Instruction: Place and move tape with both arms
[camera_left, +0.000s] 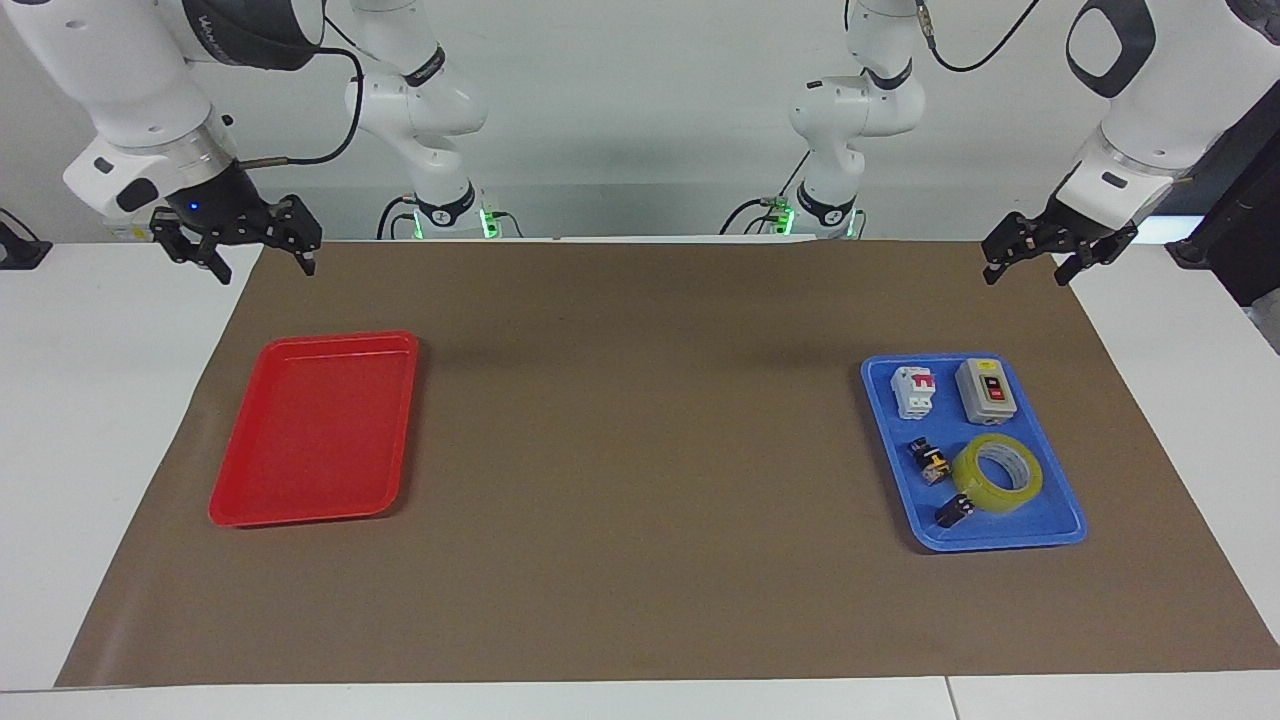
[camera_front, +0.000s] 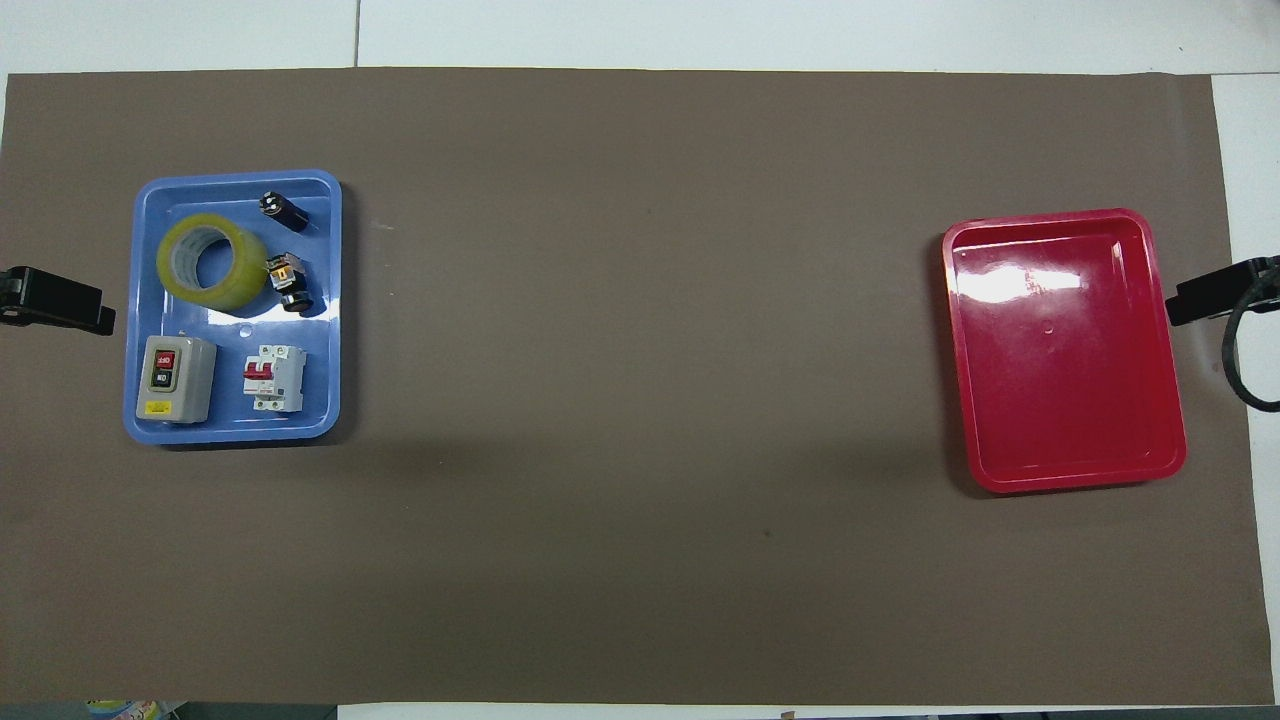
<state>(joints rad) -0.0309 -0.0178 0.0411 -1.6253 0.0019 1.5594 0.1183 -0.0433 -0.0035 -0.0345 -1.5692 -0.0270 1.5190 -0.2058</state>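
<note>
A: Facing view first. The tape (camera_left: 997, 474) lay flat in the blue tray (camera_left: 1070, 525), in the corner toward the table's edge farthest from the robots and toward the left arm's end. A small black part (camera_left: 954, 511) touched its rim; another small part (camera_left: 929, 461) sat just beside it.

B: Grippers?

A: The left gripper (camera_left: 1034, 259) hung in the air by the middle of the mat's (camera_left: 640, 600) end edge, jaws spread, holding nothing. The right gripper (camera_left: 240, 246) hung by the middle of the mat's other end edge, also spread and empty. Both close beside the trays. I judged them parked wide to leave the middle free.

B: And the red tray (camera_left: 240, 515)?

A: Nothing in it, at the right arm's end. Likely the destination, though that's my guess.

B: Overhead view?

A: The tape (camera_front: 211, 261) was again in the tray's corner farthest from the robots, ring up, core showing. The grey switch box (camera_front: 176, 378) and the breaker (camera_front: 274, 378) filled the tray's nearer half. Only the tip of the left gripper (camera_front: 60, 303) showed at the mat's end edge, the right gripper's (camera_front: 1210, 293) at the other end.

B: Room to move?

A: Plenty: bare mat between the blue tray (camera_front: 335, 300) and the red tray (camera_front: 955, 350). The tight spot is the tape's side crowded by the small parts; the side toward the tray wall looked freer.
</note>
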